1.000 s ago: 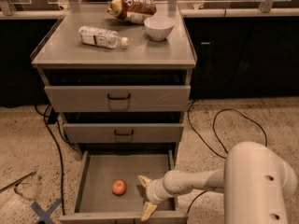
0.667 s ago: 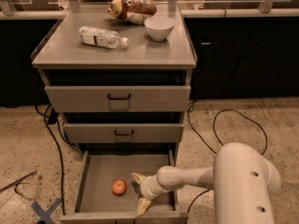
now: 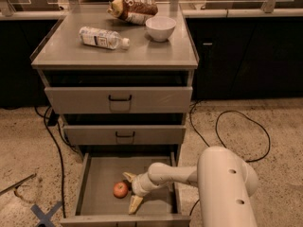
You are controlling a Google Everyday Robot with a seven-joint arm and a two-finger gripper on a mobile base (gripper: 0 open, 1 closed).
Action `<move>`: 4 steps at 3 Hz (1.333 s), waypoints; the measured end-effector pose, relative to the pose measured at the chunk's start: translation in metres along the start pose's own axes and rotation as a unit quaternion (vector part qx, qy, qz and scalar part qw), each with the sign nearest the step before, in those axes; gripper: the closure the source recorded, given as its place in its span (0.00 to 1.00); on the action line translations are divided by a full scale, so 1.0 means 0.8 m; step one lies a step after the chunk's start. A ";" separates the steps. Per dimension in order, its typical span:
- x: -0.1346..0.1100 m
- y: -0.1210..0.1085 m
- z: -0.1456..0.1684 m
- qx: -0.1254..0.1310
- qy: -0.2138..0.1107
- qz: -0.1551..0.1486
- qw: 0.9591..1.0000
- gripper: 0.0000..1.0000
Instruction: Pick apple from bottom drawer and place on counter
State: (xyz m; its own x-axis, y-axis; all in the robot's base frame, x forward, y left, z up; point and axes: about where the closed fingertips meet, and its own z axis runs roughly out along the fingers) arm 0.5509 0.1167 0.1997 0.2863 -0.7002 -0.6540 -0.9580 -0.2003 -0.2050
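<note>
Reaching arm (image 3: pixel 173 174): extending leftward from the rounded white robot body (image 3: pixel 227 188) and angling down into the bottom drawer (image 3: pixel 102 169).
Gripper (image 3: pixel 130 192): hovering low over the drawer floor, toward its front half, pointing left.
Fingers (image 3: pixel 134 204): standing spread wide, clasping nothing; one tip lying toward the drawer's back, the other toward its front.
Apple (image 3: pixel 120 189): resting on the drawer floor at the mouth of the spread fingers, just left of them; contact with them not discernible.
Bottom drawer: standing pulled out at the foot of the cabinet, holding the apple and the gripper.
Upper drawer fronts (image 3: pixel 118 100): sitting closed, each bearing a black handle.
Counter (image 3: pixel 156 56): forming the cabinet top, well apart from the apple.
Plastic bottle (image 3: pixel 102 37): lying on its side on the counter's left half.
White bowl (image 3: pixel 160 28): standing upright toward the counter's back right.
Snack bag (image 3: pixel 133 9): lying at the counter's rear edge, just beside the bowl.
Black cable (image 3: pixel 236 122): looping across the speckled floor right of the cabinet.
Blue tape cross (image 3: pixel 45 213): lying on the floor left of the drawer.
</note>
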 end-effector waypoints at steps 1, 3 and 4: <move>0.000 0.000 0.000 0.000 0.000 0.000 1.000 0.00; 0.011 -0.026 0.041 -0.013 -0.003 -0.027 1.000 0.00; 0.016 -0.044 0.059 -0.013 -0.007 -0.039 0.999 0.00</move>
State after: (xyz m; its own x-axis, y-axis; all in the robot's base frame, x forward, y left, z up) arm 0.5889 0.1472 0.1647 0.3602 -0.6726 -0.6464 -0.9327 -0.2717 -0.2371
